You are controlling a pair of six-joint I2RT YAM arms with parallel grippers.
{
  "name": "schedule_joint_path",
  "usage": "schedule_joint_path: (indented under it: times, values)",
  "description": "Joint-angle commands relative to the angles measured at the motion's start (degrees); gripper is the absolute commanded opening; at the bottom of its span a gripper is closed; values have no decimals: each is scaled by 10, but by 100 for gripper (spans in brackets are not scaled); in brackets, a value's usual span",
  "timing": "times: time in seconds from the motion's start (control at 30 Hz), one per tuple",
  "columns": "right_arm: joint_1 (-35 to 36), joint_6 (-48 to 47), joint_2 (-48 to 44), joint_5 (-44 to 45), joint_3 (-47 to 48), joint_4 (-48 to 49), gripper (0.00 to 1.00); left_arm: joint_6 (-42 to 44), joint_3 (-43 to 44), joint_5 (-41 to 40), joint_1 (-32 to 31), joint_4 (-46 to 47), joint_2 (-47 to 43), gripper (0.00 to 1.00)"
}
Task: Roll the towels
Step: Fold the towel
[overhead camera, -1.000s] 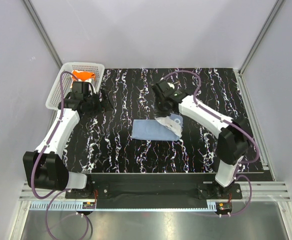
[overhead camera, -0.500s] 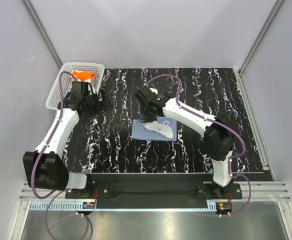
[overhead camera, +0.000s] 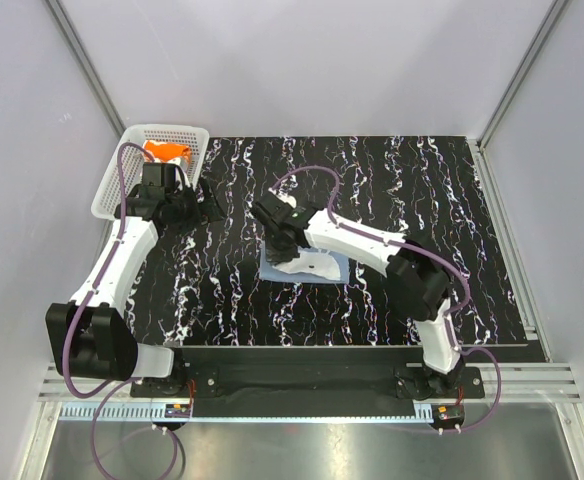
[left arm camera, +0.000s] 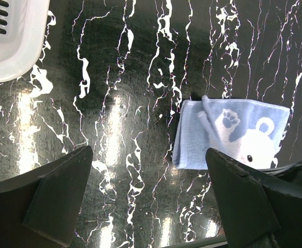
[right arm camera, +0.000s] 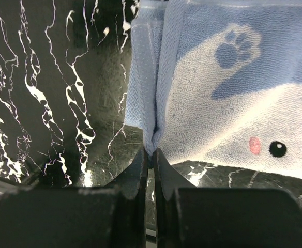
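Swept leftward since earlier, the right tool point(right arm camera: 152, 151) pinches the soft, floppy blue towel point(right arm camera: 218, 103) by the fold at its tips.

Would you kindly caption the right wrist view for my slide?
Right fingers pinch a fold of the blue towel on the marbled table.

Right claw point(right arm camera: 152, 152) pinched, left claw point(left arm camera: 148, 152) agape

Bright orange towel point(overhead camera: 164, 151): mostly hidden within white mesh basket point(overhead camera: 110, 188).
Light blue terry towel point(right arm camera: 233, 88): cropped at 3 o'clock, right wrist view.
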Motion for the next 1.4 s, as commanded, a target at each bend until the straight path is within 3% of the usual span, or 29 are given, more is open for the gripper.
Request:
schedule_joint_path:
  times: [0.0,0.13,0.17,0.5,0.7,0.83,0.93,1.07,1.13,1.23,1.37]
  values:
    - [16,11,19,-3,5,32,0,8,26,4,4,3,-3,97]
    - [23,11,40,-18,-1,50,7,8,24,3,5,2,-3,97]
    - [27,11,48,-19,-3,54,16,8,25,3,5,2,-2,97]
    - [28,-3,74,-25,14,65,52,7,23,0,6,4,2,97]
    - [27,-26,9,22,44,35,62,8,21,-8,5,7,2,97]
    - [17,-29,-64,42,13,36,71,8,17,-9,5,12,2,97]
    - [3,-16,-126,40,-44,45,70,8,15,-7,4,15,3,97]
    - [-62,10,-216,10,-199,95,60,10,12,-7,-4,21,5,95]
    - [-92,25,-240,-40,-253,144,43,12,12,-10,-12,20,7,94]
    - [-132,26,-263,-88,-327,202,31,17,14,-21,-26,18,11,93]
    - [-145,6,-224,-123,-344,224,12,23,17,-34,-48,14,17,91]
